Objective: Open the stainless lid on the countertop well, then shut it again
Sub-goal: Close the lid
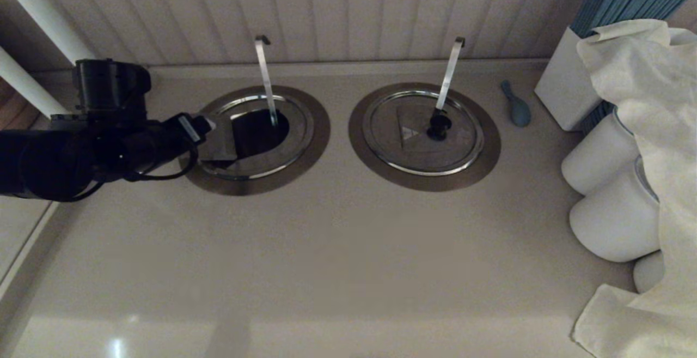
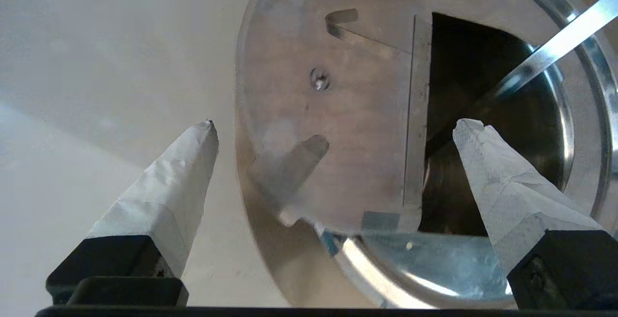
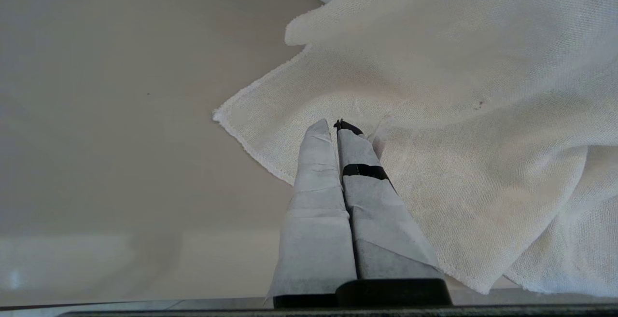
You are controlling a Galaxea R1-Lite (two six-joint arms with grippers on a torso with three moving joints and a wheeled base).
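Observation:
The stainless lid (image 1: 220,141) on the left countertop well (image 1: 313,143) is folded open. Its flap (image 2: 338,114) stands raised with the screwed underside facing the left wrist camera, and the black knob is hidden behind it. The dark hole (image 1: 256,129) is exposed, with the thin upright ladle handle (image 1: 266,77) rising out of it. The lid's other half (image 2: 458,264) lies flat on the rim. My left gripper (image 1: 204,126) is at the well's left edge, open. Its taped fingertips (image 2: 205,136) stand wide apart on either side of the flap (image 2: 337,124) without gripping it. My right gripper (image 3: 338,125) is shut and empty, out of the head view.
The twin lid (image 1: 414,148) with the slanted handle (image 1: 450,72) lies closed on the right ring. A blue spoon (image 1: 517,108), a white box of blue sticks (image 1: 569,83), white jars (image 1: 596,159) and a draped white cloth (image 1: 653,129) fill the right side.

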